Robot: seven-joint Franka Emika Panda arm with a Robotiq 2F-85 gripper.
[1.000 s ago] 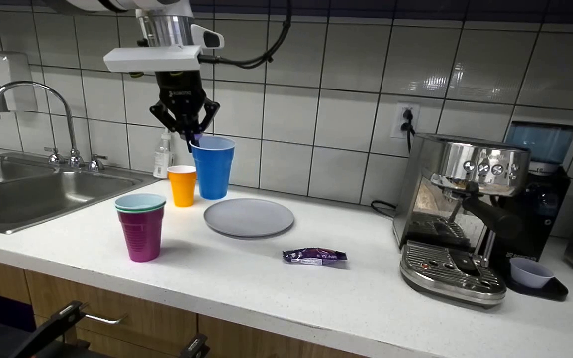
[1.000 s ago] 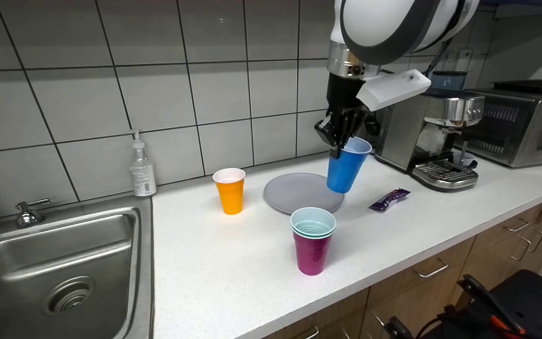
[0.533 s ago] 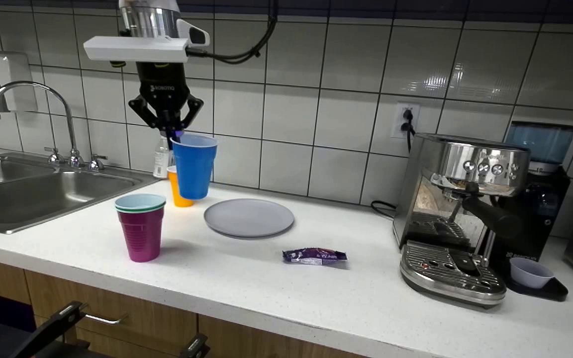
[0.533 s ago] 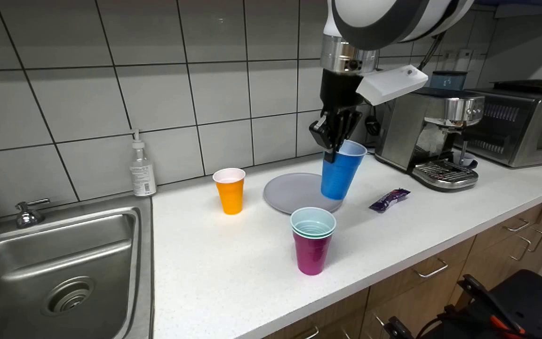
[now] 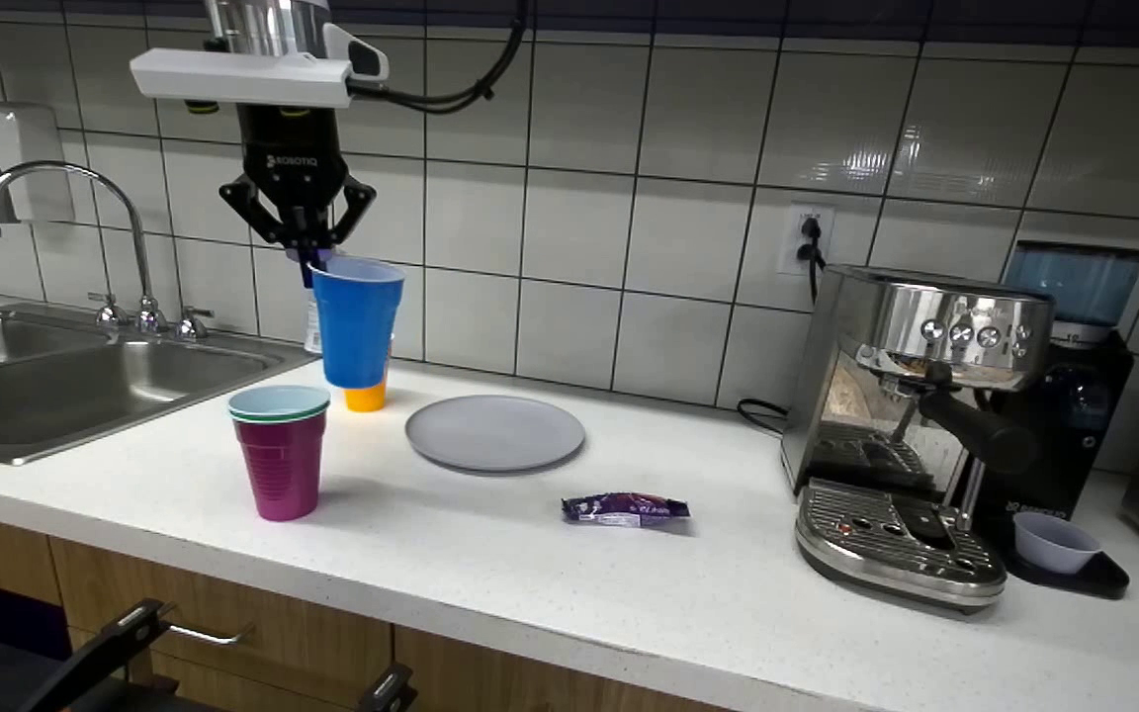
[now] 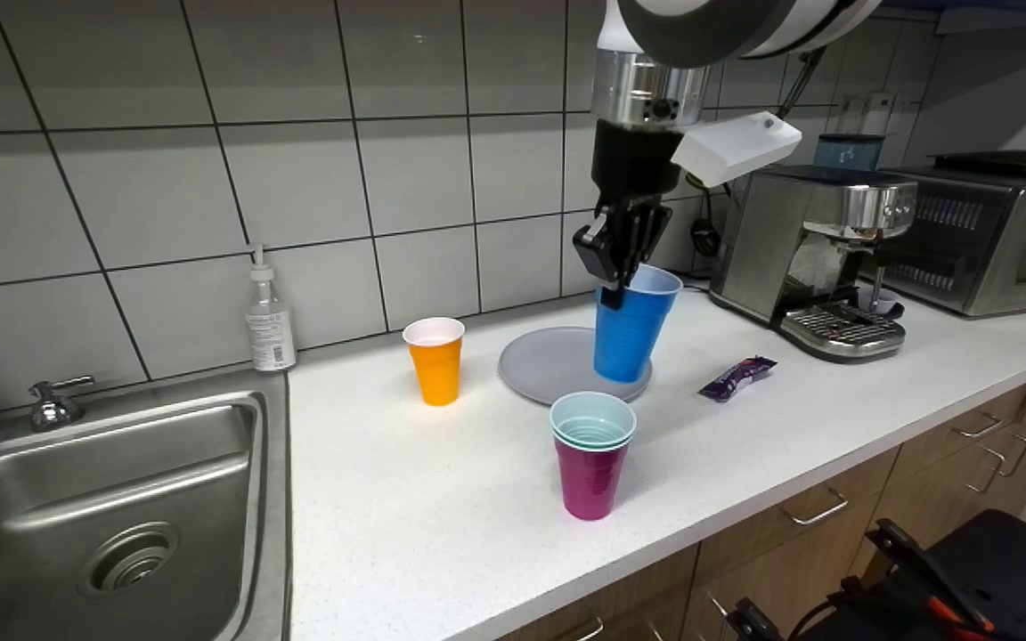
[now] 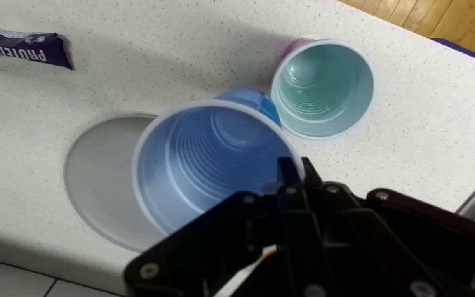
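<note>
A blue cup [image 5: 357,331] hangs above the counter, its wall pinched at the rim by my gripper [image 5: 313,275], which is shut on it. In the wrist view one fingertip [image 7: 289,170] is inside the blue cup [image 7: 204,161] and the other outside; the cup leans, mouth toward the camera. Upright near the front stands a magenta cup [image 6: 590,481] with teal rims showing at its top. An orange cup [image 6: 435,367] stands farther back, partly hidden behind the blue cup in an exterior view. A grey plate [image 5: 495,433] lies flat close by.
A purple protein bar [image 5: 624,509] lies on the counter. The steel sink [image 6: 268,499] and a soap bottle [image 6: 271,334] are at one end. Toward the other end stand an espresso machine [image 5: 925,326] and a microwave [image 6: 1012,240].
The gripper has carried the blue cup left in both exterior views. It now covers most of the orange cup in an exterior view. The other things on the counter have not moved.
</note>
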